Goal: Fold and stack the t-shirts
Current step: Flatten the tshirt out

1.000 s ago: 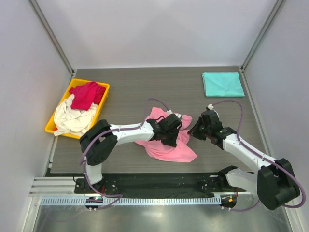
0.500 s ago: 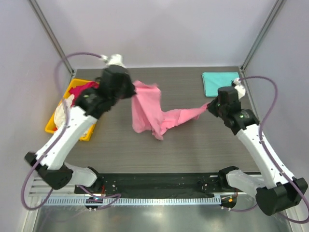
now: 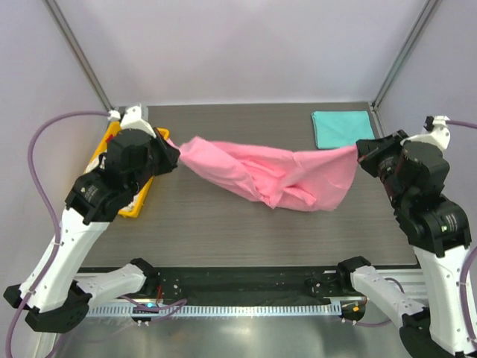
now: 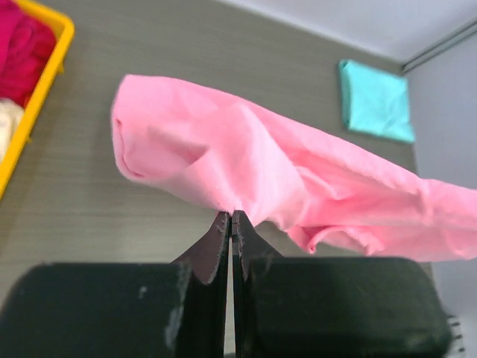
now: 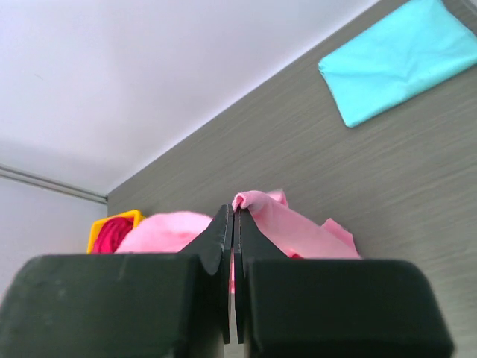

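The pink t-shirt point(image 3: 261, 171) hangs stretched in the air between both arms, sagging in folds at its middle. My left gripper point(image 3: 173, 148) is shut on its left end, and the pinched cloth point(image 4: 246, 168) shows right at the fingertips point(image 4: 231, 216). My right gripper point(image 3: 361, 149) is shut on the right end, a small pink fold point(image 5: 257, 203) poking past its tips point(image 5: 233, 211). A folded teal t-shirt point(image 3: 343, 129) lies flat at the back right. The crimson t-shirt point(image 4: 19, 45) and the cream one point(image 4: 7, 123) sit in the bin, mostly hidden behind my left arm in the top view.
The yellow bin point(image 3: 145, 198) stands at the table's left edge under my left arm. Grey wood-grain tabletop point(image 3: 223, 224) lies below the hanging shirt. White walls and metal corner posts point(image 3: 406, 52) close in the back and sides.
Both arms have risen and spread apart, lifting the pink t-shirt off the table from a crumpled heap and pulling it out into a wide span.
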Controlling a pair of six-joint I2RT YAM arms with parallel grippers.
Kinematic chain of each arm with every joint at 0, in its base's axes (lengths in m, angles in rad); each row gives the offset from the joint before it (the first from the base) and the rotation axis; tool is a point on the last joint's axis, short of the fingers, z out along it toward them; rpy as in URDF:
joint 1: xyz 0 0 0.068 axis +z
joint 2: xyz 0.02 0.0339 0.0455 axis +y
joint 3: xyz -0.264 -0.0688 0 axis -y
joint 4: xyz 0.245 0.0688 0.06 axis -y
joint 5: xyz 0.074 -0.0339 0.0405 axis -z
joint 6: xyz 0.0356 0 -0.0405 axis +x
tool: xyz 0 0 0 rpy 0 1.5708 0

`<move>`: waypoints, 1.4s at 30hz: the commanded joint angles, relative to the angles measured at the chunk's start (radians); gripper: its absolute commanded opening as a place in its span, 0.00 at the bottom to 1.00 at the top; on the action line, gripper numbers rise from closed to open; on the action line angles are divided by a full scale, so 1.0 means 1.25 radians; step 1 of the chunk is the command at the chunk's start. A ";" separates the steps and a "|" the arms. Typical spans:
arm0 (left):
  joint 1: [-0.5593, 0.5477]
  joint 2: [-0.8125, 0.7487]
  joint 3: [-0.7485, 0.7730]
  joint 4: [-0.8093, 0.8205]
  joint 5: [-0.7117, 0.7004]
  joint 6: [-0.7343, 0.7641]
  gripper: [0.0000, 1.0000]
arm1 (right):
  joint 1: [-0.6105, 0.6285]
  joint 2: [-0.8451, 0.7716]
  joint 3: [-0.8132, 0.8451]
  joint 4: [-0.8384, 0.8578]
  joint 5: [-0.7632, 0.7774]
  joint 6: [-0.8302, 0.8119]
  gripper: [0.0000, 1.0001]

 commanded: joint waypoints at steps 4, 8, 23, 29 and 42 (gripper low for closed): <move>-0.001 -0.117 -0.217 -0.012 0.046 -0.075 0.00 | 0.000 -0.037 -0.036 -0.051 0.079 -0.044 0.01; -0.001 -0.147 -0.166 -0.029 0.056 -0.069 0.00 | 0.000 0.013 0.039 -0.029 0.073 -0.066 0.01; -0.001 -0.271 -0.355 -0.018 0.049 -0.099 0.00 | 0.001 0.462 0.040 0.483 -0.213 -0.134 0.01; -0.001 -0.306 -0.501 0.060 0.088 -0.116 0.00 | 0.006 0.771 0.189 0.502 -0.317 -0.188 0.01; -0.001 -0.306 -0.554 0.125 0.049 -0.080 0.00 | 0.023 1.166 0.637 0.529 -0.330 -0.241 0.01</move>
